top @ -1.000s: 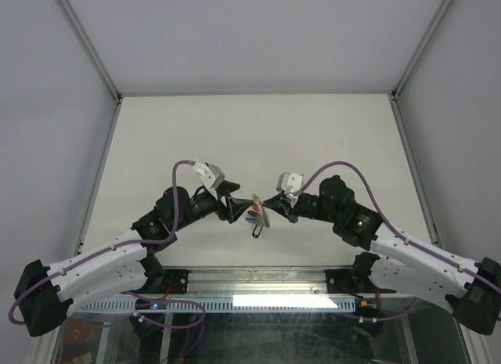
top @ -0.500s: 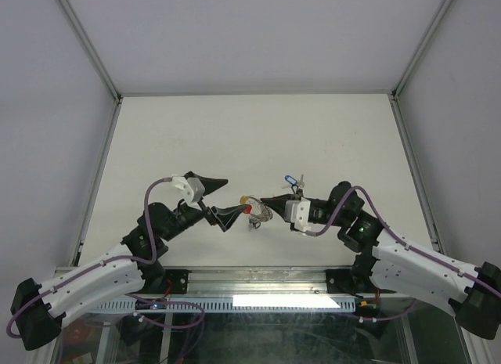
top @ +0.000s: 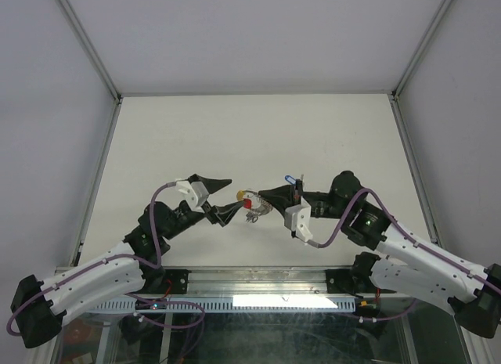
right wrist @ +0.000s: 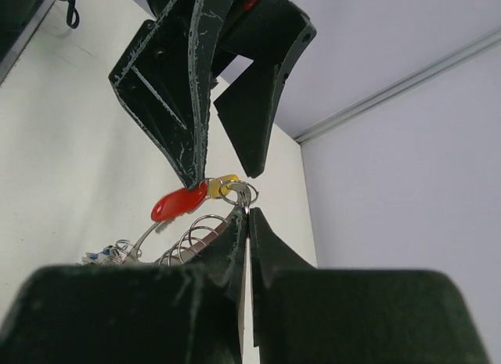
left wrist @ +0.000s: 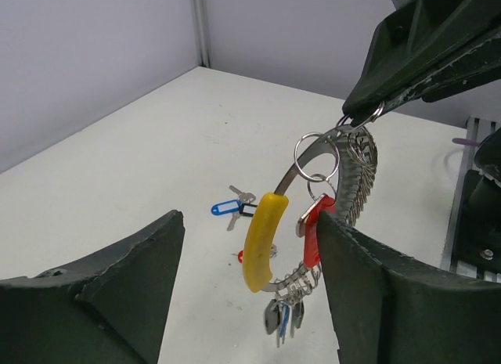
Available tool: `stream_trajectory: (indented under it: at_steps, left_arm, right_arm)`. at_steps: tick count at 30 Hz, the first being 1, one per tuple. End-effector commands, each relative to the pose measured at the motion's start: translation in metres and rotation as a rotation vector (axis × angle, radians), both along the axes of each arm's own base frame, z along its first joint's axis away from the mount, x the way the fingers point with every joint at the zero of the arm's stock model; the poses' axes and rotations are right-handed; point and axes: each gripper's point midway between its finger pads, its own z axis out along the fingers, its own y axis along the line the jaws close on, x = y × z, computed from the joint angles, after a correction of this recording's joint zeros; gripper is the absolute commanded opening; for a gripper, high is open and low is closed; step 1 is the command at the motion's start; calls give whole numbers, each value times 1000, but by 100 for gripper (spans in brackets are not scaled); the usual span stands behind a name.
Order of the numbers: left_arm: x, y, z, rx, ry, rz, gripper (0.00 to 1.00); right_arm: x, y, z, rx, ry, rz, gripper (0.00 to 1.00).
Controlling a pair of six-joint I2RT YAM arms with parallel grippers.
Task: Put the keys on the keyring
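Pinching the keyring (left wrist: pixel 262 239) (keys (left wrist: pixel 283 315) dangling), right hand (top: pixel 261 196) faces parted left hand (top: pixel 232 194).

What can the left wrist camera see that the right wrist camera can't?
Only the left wrist camera shows the blue-tagged key lying among others on the table, and the small keys dangling under the keyring. Only the right wrist camera shows the left gripper from outside, its open fingers pointing down at the ring. Both show the yellow section, the red tag, and the right gripper shut on the ring.
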Motion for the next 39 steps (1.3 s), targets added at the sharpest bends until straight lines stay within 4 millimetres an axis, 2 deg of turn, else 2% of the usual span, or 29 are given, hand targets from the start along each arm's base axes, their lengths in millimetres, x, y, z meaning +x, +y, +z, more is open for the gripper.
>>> stream_trajectory:
  at_steps: [1,4,11,16,20,24,25,27,30,34,39]
  left_arm:
    - [-5,-4,34,-37,-70,-33,66]
    - [-4,-2,35,-31,-62,-20,65]
    - [1,12,41,-41,-31,50,65]
    - [3,19,39,-33,8,85,61]
    - [8,22,34,-30,41,118,55]
    - [15,20,31,-27,57,140,48]
    - [16,18,31,-22,60,139,47]
    - [17,14,35,-26,60,129,47]
    - [16,7,44,-38,50,100,47]
    - [11,-1,60,-55,28,49,46]
    - [2,-7,80,-89,-14,-14,40]
  right_arm:
    - [-1,3,26,22,104,-8,0]
    - [3,6,22,-45,291,-43,0]
    - [15,15,-4,-184,717,-135,0]
    - [39,15,-14,-116,936,-194,0]
    - [50,11,-8,13,1058,-169,0]
    - [41,9,5,169,1040,-77,0]
    - [40,7,1,202,1043,-73,0]
    - [38,3,9,292,1016,-42,0]
    - [35,-5,25,436,941,10,0]
    - [30,-18,37,577,847,60,0]
    - [26,-28,46,675,755,92,0]
